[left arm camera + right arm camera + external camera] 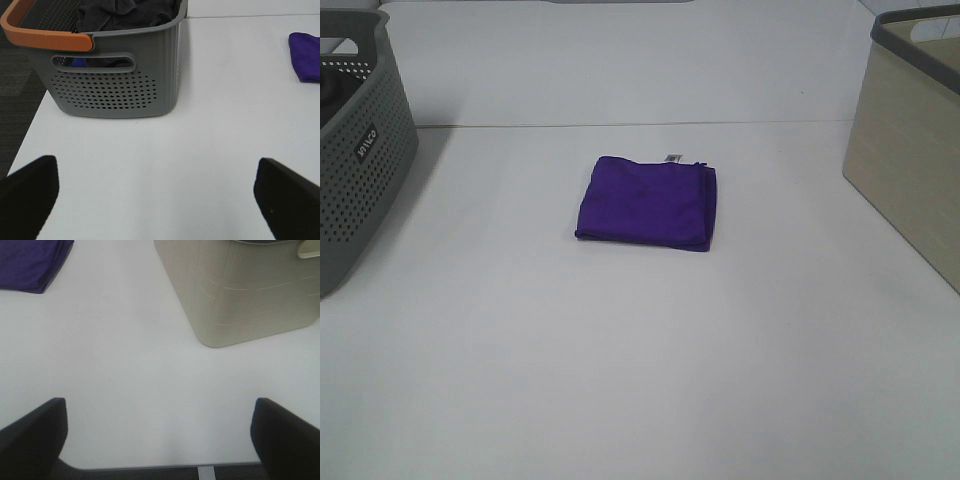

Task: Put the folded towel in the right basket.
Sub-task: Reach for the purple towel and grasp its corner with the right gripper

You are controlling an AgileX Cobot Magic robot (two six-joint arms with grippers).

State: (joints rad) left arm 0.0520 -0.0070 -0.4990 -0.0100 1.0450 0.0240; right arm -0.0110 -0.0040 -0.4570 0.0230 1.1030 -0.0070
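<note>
item: folded towel (647, 203), frame centre, ungrasped. right basket (910, 140), right edge. left gripper (155, 170), right gripper (157, 407): fingers spread, empty. step: pre-grasp; next likely a reach to the towel.

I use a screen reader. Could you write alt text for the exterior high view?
A folded purple towel lies flat on the white table, between a gray perforated basket at left and a beige basket at right.
</note>
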